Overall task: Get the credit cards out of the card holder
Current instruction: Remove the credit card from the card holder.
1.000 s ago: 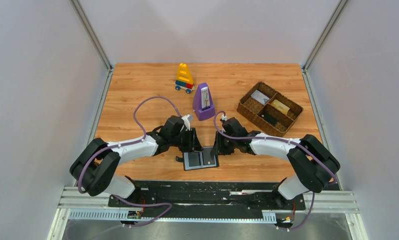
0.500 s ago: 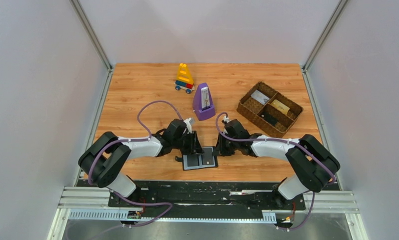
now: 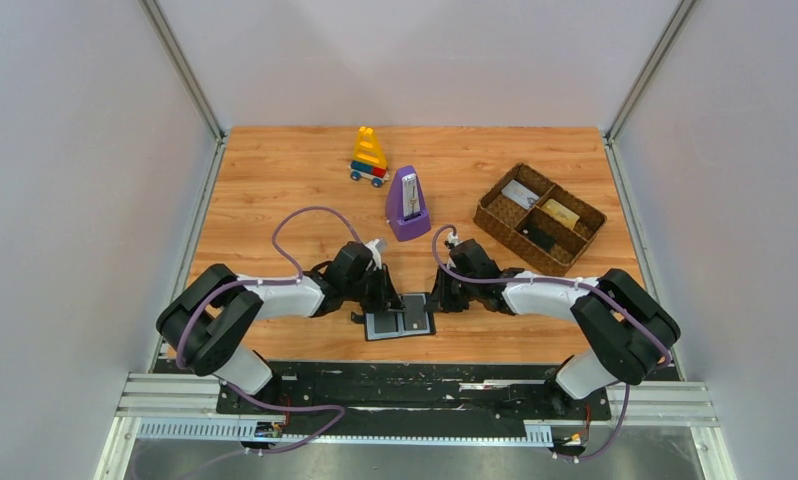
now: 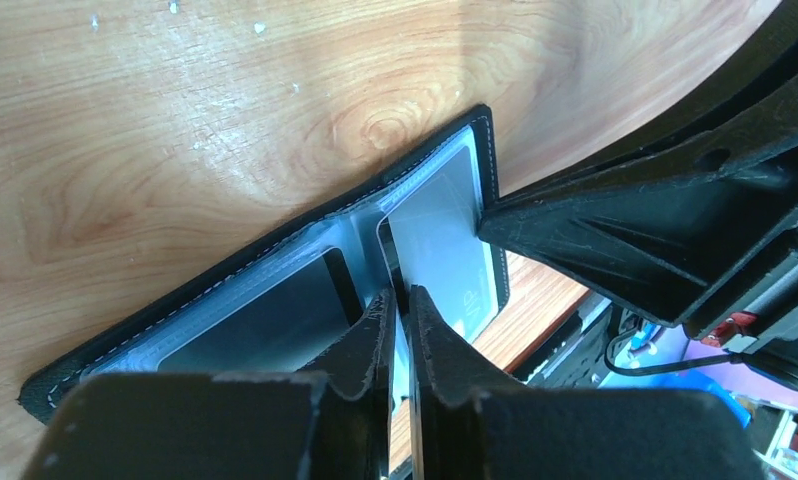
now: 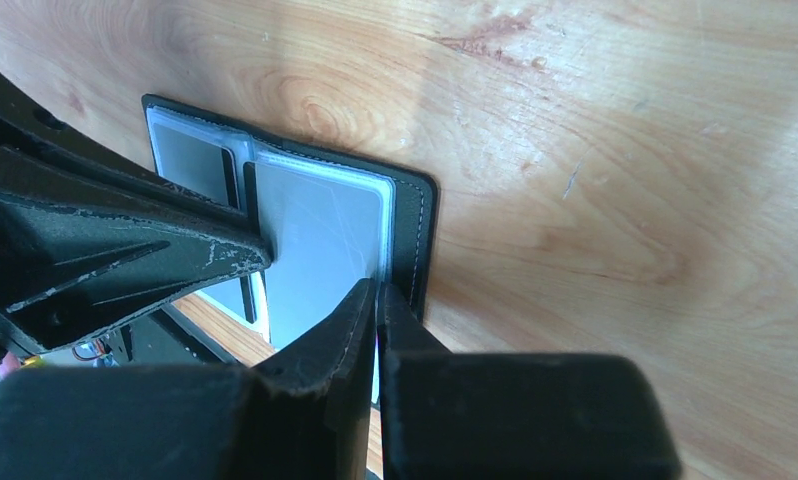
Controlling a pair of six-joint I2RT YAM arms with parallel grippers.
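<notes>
Card holder lies open; left gripper at its fold, right gripper at its edge, both nearly closed, apparently probing the pockets; grasp unclear.

Table grained in orange-brown wood, near card holder rimmed in black with pale stitching and grey-blue panels, metronome coloured purple, far toy stacked in yellow, red and blue, right tray woven in brown, cables sheathed in purple
</notes>
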